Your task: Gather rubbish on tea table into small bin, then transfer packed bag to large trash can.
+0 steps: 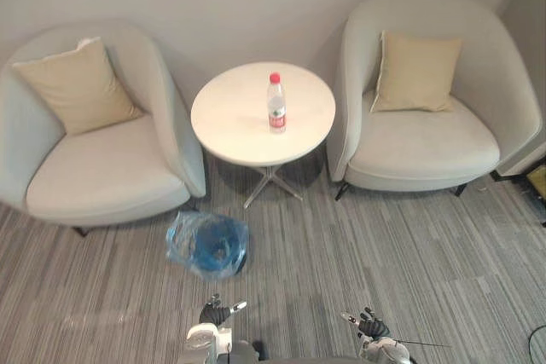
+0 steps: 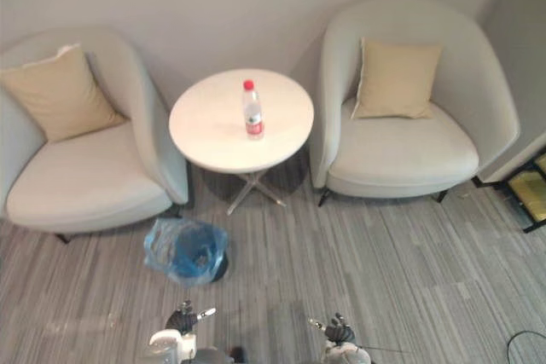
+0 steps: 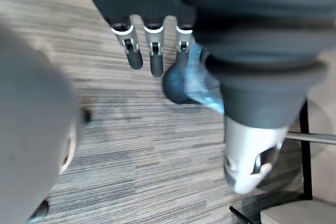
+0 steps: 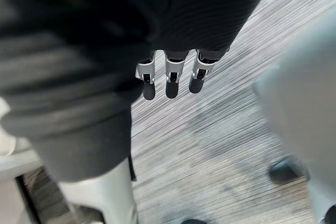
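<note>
The left hand (image 1: 215, 311) is hanging low at the near edge of the scene with its fingers (image 3: 133, 51) reaching out straight and loose, holding nothing, over the grey striped carpet (image 1: 358, 245). The right hand (image 1: 372, 326) is hanging beside it, well apart, its fingers (image 4: 171, 77) likewise straight and relaxed and gripping nothing. Just ahead of the left hand the small bin (image 1: 209, 245), lined with a crumpled blue bag, is sitting on the carpet near the foot of the round white tea table (image 1: 230, 134). A clear plastic bottle (image 1: 275, 104) with a red cap and red label is standing upright near the middle of the tabletop. A pale armchair (image 1: 102, 176) is flanking the table on the left, carrying a tan cushion (image 1: 77, 87), and a matching armchair (image 1: 426, 147) is standing on the right with its own tan cushion (image 1: 416, 72) leaning against the backrest.
</note>
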